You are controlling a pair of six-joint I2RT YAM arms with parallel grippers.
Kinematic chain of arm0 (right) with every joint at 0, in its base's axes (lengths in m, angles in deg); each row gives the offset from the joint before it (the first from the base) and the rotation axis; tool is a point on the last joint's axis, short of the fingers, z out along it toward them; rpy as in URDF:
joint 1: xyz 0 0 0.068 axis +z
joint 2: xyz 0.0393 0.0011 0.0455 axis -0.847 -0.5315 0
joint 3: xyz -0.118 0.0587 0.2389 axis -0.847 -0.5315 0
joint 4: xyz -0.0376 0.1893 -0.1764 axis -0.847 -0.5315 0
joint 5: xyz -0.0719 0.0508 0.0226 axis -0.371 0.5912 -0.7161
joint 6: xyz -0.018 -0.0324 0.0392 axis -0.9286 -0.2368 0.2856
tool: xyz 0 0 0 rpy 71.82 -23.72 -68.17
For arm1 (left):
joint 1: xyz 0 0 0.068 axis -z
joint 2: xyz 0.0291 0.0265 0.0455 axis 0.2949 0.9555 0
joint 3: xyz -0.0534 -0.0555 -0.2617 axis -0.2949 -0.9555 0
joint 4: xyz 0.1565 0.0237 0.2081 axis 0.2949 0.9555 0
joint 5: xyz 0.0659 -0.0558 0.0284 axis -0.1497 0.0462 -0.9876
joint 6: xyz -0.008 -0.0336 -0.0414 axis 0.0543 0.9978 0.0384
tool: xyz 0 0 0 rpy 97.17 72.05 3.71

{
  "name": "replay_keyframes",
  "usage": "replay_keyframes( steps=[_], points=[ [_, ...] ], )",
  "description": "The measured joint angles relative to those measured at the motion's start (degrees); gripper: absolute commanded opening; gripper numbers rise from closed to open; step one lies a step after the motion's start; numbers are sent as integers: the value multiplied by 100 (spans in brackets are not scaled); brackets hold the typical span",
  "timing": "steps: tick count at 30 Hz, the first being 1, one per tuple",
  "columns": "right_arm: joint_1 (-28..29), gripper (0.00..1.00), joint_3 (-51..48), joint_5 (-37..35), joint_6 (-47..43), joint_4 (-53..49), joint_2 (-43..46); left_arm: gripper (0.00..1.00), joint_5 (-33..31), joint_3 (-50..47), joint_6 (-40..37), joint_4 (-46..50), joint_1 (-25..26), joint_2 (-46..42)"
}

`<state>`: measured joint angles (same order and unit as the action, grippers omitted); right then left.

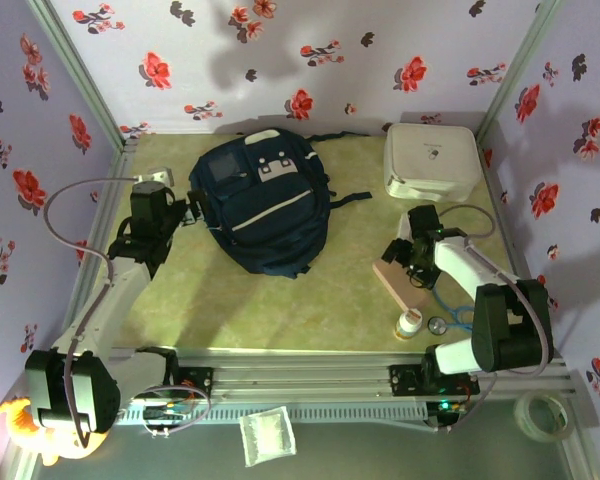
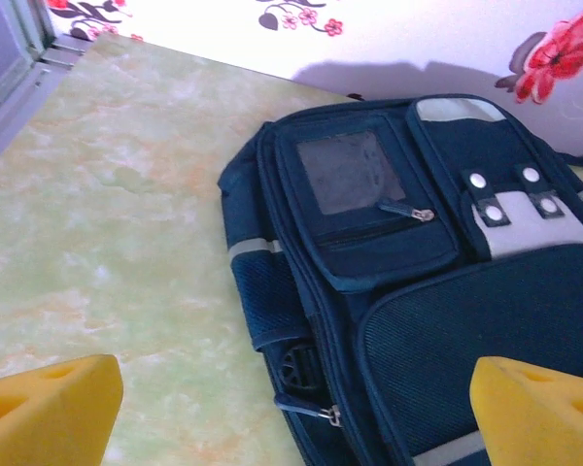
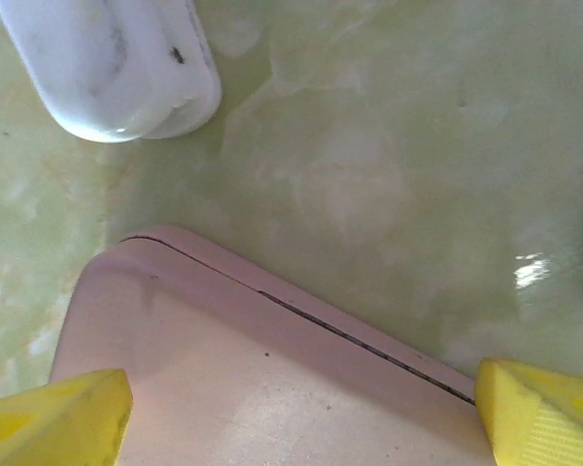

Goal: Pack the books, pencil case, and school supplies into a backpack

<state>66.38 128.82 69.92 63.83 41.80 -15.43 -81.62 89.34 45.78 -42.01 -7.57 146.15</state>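
Hovering | right tool [image 3: 296, 417] wide over pencil case [image 3: 223, 379] | left tool [image 2: 291, 413] wide beside backpack [image 2: 418, 291]

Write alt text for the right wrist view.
A pinkish-tan pencil case lies on the pale green table below the open right tool, whose yellow fingertips stand wide apart at the lower corners. A narrow white object shows its rounded end at upper left.

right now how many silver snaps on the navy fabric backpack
4 on the backpack: two on strap ends, two below on the pale grey patch. More may be hidden.
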Motion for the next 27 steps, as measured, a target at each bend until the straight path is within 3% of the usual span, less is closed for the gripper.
replay_keyframes(
  steps=[5, 11, 27],
  points=[
    [127, 88, -258, 584, 470, 470, 48, 92, 310, 85, 26, -4, 0, 46],
    [772, 88, -273, 990, 951, 839, 37, 92, 518, 212, 98, -2, 17, 227],
    [2096, 94, 332, -339, -7, -369, -90, 94, 704, 494, 98, 15, 382, 610]
  ],
)
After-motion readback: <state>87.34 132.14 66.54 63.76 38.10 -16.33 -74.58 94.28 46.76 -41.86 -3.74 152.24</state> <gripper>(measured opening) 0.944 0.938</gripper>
